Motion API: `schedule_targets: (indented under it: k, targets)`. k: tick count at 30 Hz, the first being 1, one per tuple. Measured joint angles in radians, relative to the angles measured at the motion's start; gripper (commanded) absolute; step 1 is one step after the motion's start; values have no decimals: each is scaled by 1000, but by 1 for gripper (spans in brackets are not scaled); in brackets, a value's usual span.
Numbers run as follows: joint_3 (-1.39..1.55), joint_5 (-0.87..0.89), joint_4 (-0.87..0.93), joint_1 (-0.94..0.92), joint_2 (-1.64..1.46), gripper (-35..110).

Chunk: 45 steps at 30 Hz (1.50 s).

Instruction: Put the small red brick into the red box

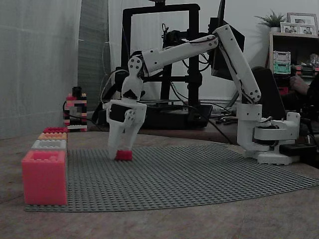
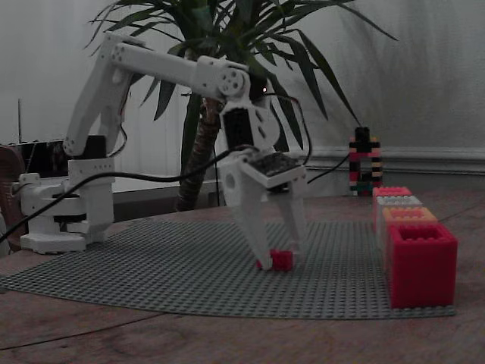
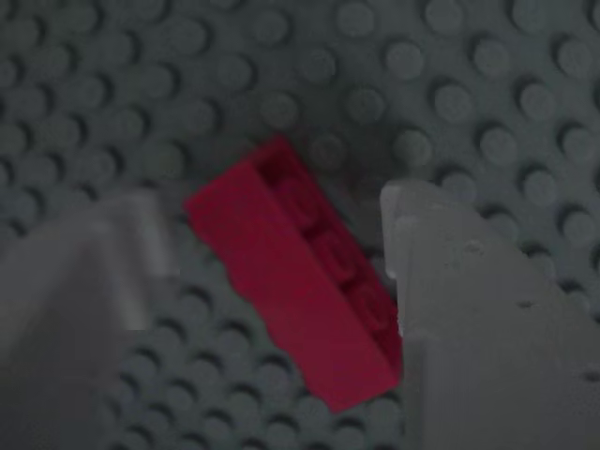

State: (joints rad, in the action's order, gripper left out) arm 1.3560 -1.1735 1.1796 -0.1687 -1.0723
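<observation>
While arm (image 1: 189, 50) angles down | gripper (image 2: 278, 254) straddles small red brick (image 2: 282, 262) | jaws apart

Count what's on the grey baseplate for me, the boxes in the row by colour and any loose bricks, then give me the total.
Red boxes: 2
Orange box: 1
Grey box: 1
Small red brick: 1
Total: 5

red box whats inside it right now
The red box shows its open top rim, but its walls hide the interior from these low views. The brick is not in it: it lies on the baseplate between the open gripper's fingers.
</observation>
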Motion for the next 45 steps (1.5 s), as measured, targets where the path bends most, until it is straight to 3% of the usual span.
schedule_targets:
  k: [11,22,31,45]
  targets:
    - [-63,97,-20,0,20,0]
    - [-238,502,-124,-2,20,0]
    - [-399,795,-321,-94,86,0]
    - [-657,839,-428,-138,351,0]
